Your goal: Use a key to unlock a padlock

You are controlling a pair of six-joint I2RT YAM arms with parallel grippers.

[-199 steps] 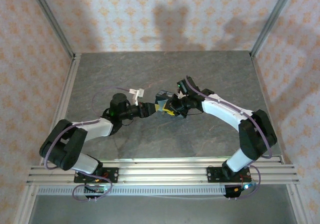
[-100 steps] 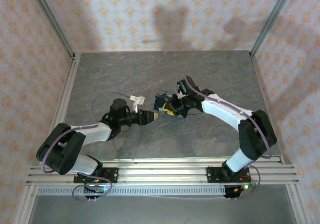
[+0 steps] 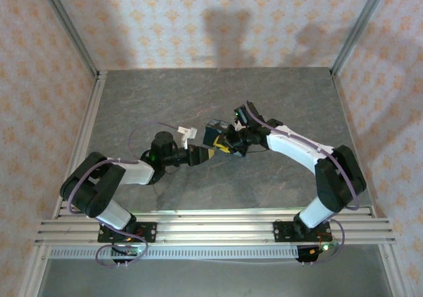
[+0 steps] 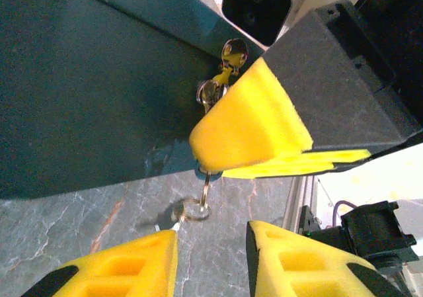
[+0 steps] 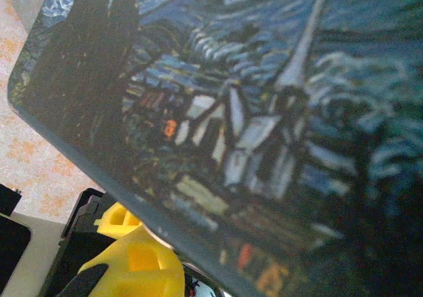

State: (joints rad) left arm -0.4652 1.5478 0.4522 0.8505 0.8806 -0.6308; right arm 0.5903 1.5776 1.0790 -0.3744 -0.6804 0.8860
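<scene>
The dark blue painted box (image 3: 213, 136) sits mid-table, its plain teal side (image 4: 86, 92) facing the left wrist camera. On that side, a silvery metal loop (image 4: 228, 62) rises above my right gripper's yellow fingers (image 4: 251, 125). My right gripper (image 3: 225, 143) is shut on the padlock, of which only a sliver of blue body (image 4: 201, 171) shows below the pads. A key (image 4: 207, 188) hangs from it, with its ring (image 4: 195, 210) above the table. My left gripper (image 4: 211, 247) stands open just short of the key, nothing between its fingers (image 3: 199, 155).
The painted lid (image 5: 251, 112) lies close under the right wrist camera, with one yellow finger (image 5: 132, 264) below its edge. A small white camera mount sits by the left wrist. Aluminium rails (image 3: 211, 227) border the near edge, and patterned walls enclose the table.
My left gripper has drawn back a little from the box towards the near side, and its elbow has swung. The right arm and the box have stayed put.
</scene>
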